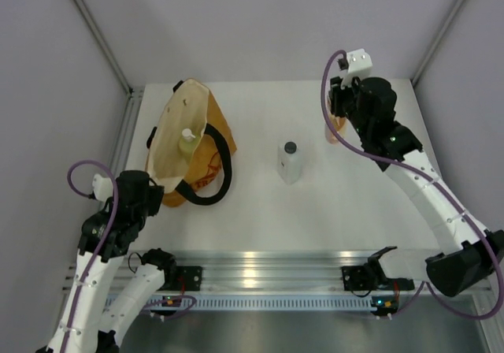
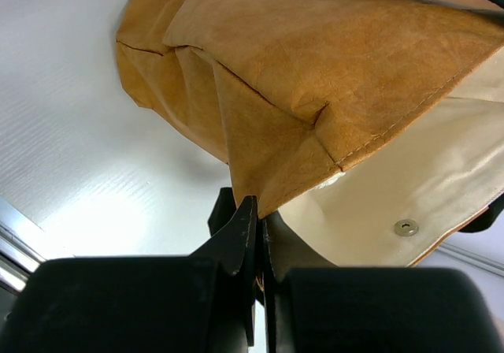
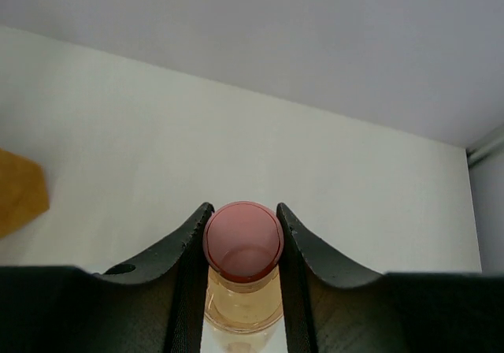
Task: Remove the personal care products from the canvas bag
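Right hand [image 3: 242, 213], I see, is clamped around the pink-capped orange bottle [image 3: 242, 310]. Left hand [image 2: 259, 227] is pinched tight on the canvas bag [image 2: 331, 61] at its rim

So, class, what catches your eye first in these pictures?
The canvas bag gapes open at the left of the table, a pale white-capped bottle inside and the left gripper pinching its edge. At far right, the right gripper is shut on an orange pink-capped bottle; a clear black-capped bottle stands mid-table.

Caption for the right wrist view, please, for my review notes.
Wrist close-up: right hand clamped on the pink-capped orange bottle, white table beyond, a corner of the canvas bag at far left.
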Controlling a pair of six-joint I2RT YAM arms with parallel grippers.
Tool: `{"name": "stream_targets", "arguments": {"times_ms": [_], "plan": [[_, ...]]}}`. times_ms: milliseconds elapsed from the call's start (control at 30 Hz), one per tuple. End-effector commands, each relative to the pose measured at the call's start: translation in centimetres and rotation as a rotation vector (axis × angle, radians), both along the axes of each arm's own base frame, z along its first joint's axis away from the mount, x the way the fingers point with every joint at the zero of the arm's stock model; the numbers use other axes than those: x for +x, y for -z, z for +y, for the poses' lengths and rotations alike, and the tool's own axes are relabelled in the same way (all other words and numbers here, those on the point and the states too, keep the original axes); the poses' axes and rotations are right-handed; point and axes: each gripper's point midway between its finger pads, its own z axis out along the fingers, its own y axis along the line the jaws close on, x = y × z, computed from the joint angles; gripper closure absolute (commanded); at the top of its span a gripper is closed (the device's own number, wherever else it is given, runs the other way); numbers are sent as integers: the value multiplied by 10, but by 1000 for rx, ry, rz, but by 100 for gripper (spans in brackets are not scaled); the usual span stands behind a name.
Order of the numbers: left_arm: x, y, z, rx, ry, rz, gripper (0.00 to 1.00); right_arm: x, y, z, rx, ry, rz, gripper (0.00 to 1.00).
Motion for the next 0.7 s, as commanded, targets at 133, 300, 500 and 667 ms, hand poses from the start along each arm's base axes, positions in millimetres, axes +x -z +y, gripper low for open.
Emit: {"name": "stream_targets", "arguments": {"times_ms": [133, 300, 500, 667], "plan": [[5, 1, -6, -23, 12, 0, 100, -14, -23, -14, 243, -24, -319, 100], [4, 3, -6, -19, 15, 3, 100, -13, 17, -7, 248, -64, -319, 100], [4, 2, -6, -23, 18, 3, 100, -10, 50, -2, 310, -70, -283, 100], [5, 1, -7, -22, 19, 0, 100, -9, 62, 6, 363, -93, -254, 100]]}}
